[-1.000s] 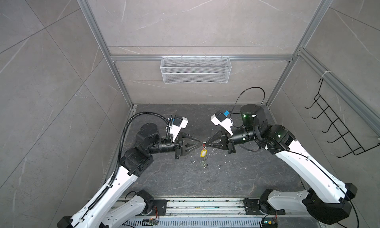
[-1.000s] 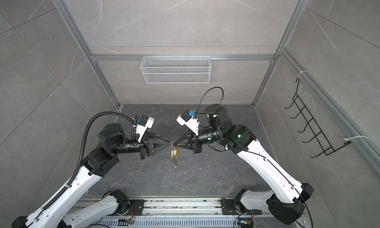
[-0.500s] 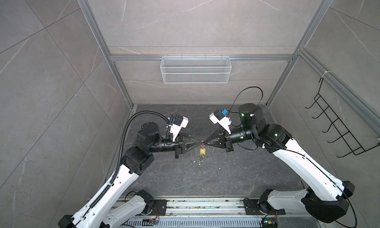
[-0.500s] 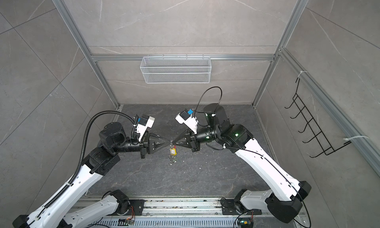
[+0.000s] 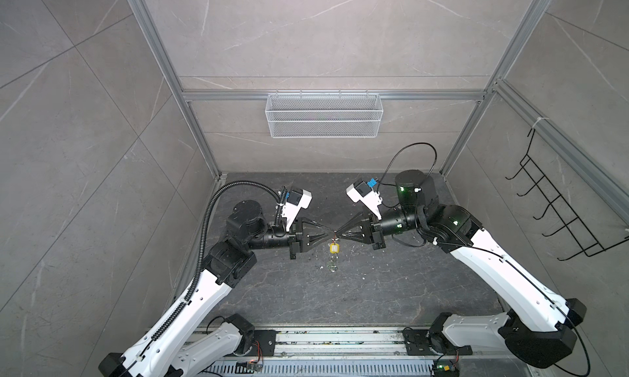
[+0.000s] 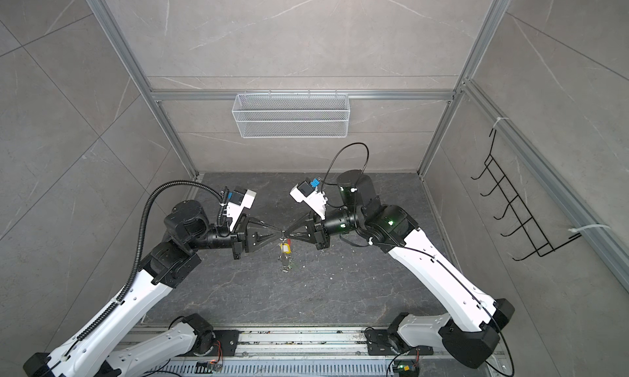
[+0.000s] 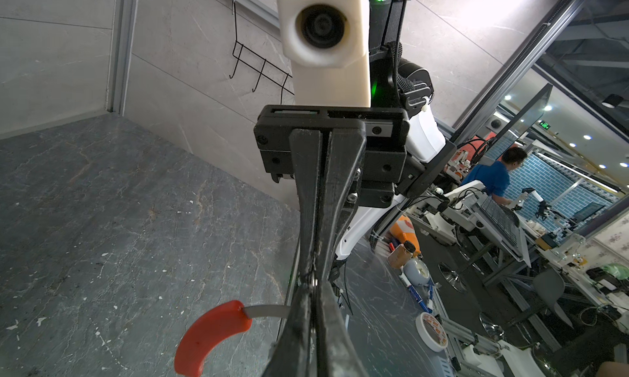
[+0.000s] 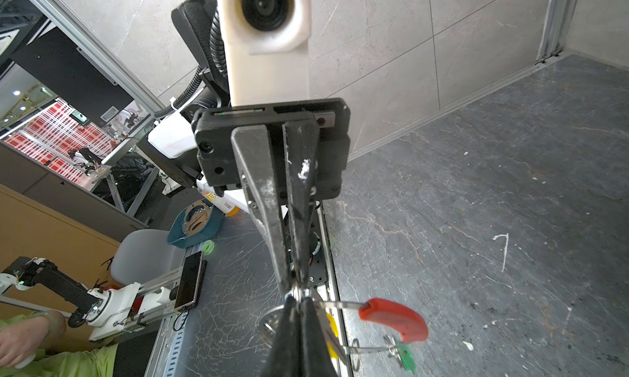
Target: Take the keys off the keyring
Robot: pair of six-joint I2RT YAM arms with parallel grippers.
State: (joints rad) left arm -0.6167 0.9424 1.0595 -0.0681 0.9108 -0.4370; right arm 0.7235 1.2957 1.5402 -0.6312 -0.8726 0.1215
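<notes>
Above the middle of the surface [image 5: 391,290]: left fingers [image 7: 292,341] and right fingers [image 8: 284,344] meet tip to tip, the two arms reaching level toward each other.
Left fingers: pressed narrow with no gap between them. In the left wrist view the grey wire of the keyring [image 7: 265,311] runs straight into their side.
Right fingers: pinched just as narrow. In the right wrist view the same wire leaves their tips and curves away.
Keyring: held in the air at the pinch point, between the two sets of tips.
Red sleeve [image 8: 394,319]: on the arc of the hoop just beyond the pinch, off to one side of the fingers.
Keys [image 5: 332,265]: hanging below the pinch in both top views, with the yellow tag [image 5: 334,248] uppermost and silver metal beneath it.
Green tag [image 8: 406,358]: on the hoop's lower run, just past the sleeve's end.
Doubt: the lowest key is small in the top views — whether it touches the surface is hard to tell.
</notes>
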